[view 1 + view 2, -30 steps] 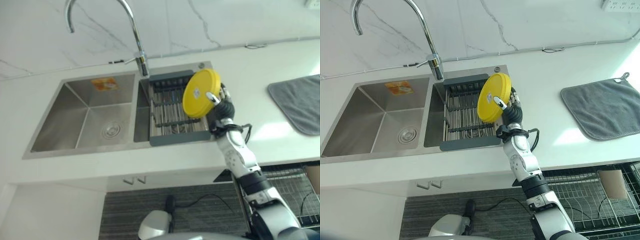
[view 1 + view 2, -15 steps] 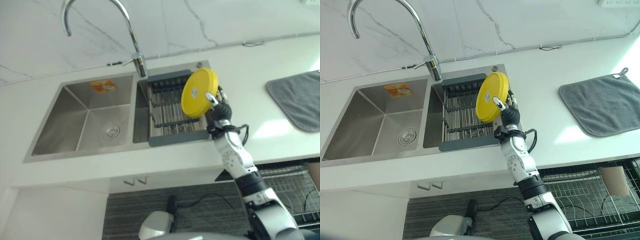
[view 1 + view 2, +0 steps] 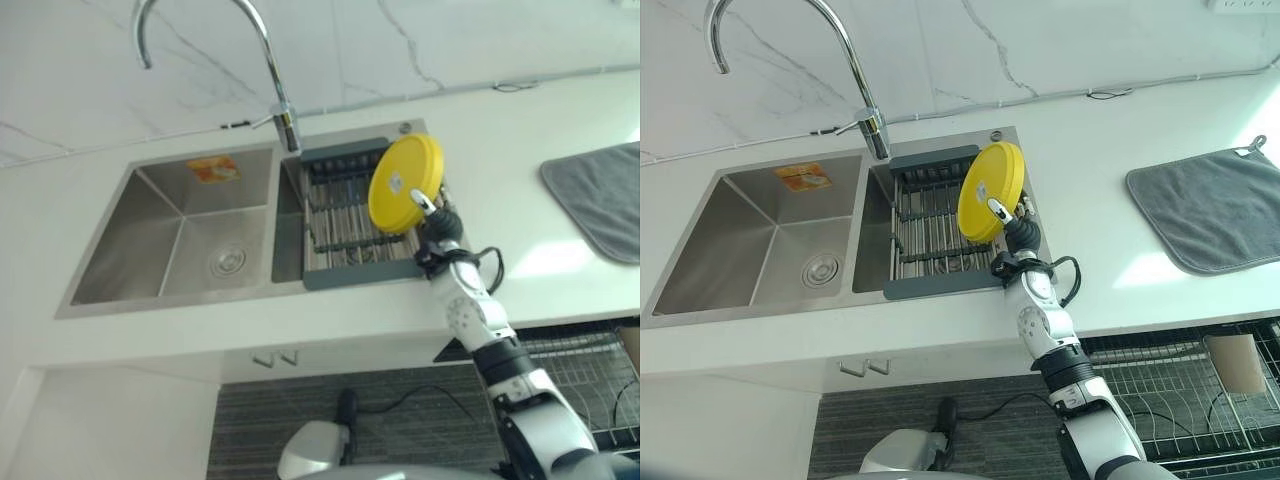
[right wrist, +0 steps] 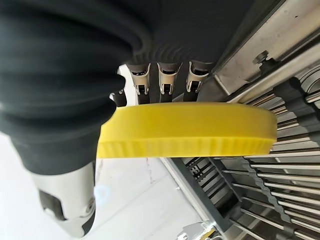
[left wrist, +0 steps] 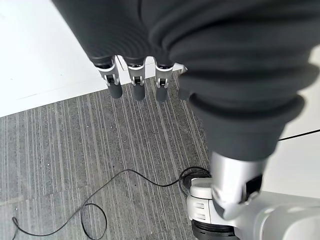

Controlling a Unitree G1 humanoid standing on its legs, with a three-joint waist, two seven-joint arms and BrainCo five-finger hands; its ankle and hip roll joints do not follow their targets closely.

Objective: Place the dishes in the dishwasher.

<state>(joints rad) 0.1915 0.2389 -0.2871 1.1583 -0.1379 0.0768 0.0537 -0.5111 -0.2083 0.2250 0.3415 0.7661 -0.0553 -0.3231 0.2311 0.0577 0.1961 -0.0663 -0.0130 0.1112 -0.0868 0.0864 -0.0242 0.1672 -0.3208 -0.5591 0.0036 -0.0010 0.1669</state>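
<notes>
A round yellow plate point(image 3: 403, 183) stands on edge in the right end of the sink's drying rack point(image 3: 345, 222), between my right hand's open fingers, not yet gripped. The thumb stands off the plate's near face and the fingers point(image 4: 166, 80) sit behind it, as the right wrist view shows, where the plate's yellow rim point(image 4: 190, 130) crosses in front of them. The same plate point(image 3: 990, 191) shows in the right eye view, standing in the rack point(image 3: 935, 225). My left hand point(image 5: 135, 80) hangs low over the floor with straight fingers, holding nothing.
A double steel sink point(image 3: 180, 235) with a tall curved tap point(image 3: 270, 70) is set in the white counter point(image 3: 520, 120). A grey cloth point(image 3: 1210, 205) lies on the counter at the right. Below the counter's edge at the right is a wire dishwasher rack point(image 3: 1180, 385).
The plate stays standing in the rack's right end, with little shift beyond the camera's own small movement.
</notes>
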